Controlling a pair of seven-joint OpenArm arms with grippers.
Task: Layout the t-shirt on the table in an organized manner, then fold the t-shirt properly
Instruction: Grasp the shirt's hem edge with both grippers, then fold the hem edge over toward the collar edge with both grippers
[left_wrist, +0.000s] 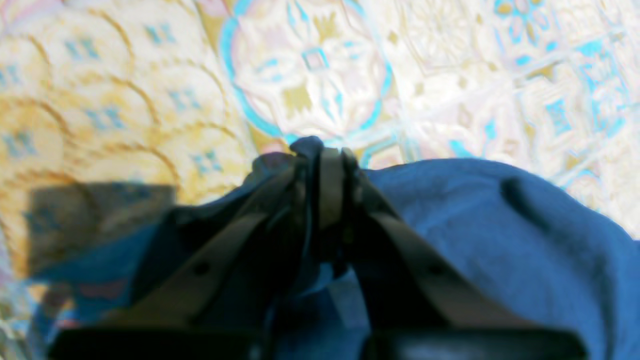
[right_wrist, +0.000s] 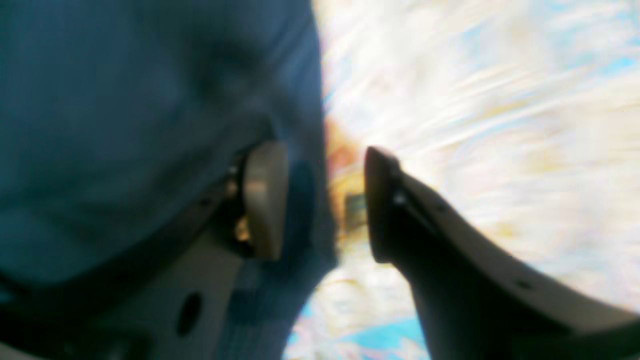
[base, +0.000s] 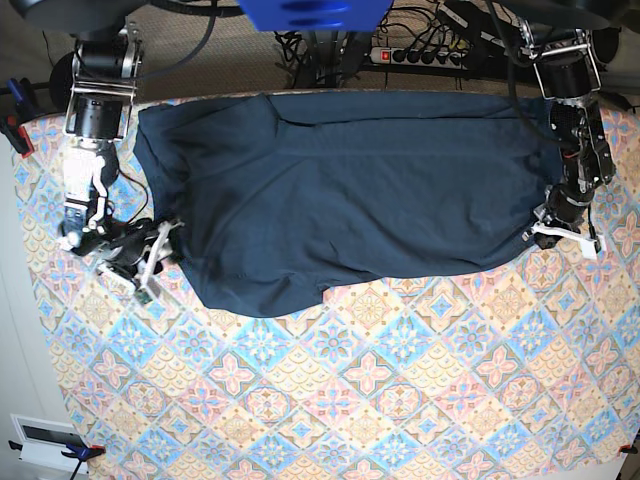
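Observation:
The dark navy t-shirt (base: 340, 190) lies spread across the far half of the table (base: 380, 400), its long side running left to right. My left gripper (base: 541, 228) is at the shirt's right edge. In the left wrist view this gripper (left_wrist: 325, 150) is shut, with a bunch of the t-shirt (left_wrist: 500, 240) pinched at its tips. My right gripper (base: 165, 250) is at the shirt's left edge. In the right wrist view the right gripper (right_wrist: 322, 200) stands open, and the t-shirt's (right_wrist: 125, 125) edge hangs loose between the fingers (right_wrist: 265, 200).
A power strip and cables (base: 420, 55) run behind the table's far edge. Clamps (base: 15, 130) hold the patterned cloth at the left edge. A white box (base: 45, 440) sits off the table's lower left corner. The patterned cloth (left_wrist: 450, 75) shows bare nearer the camera.

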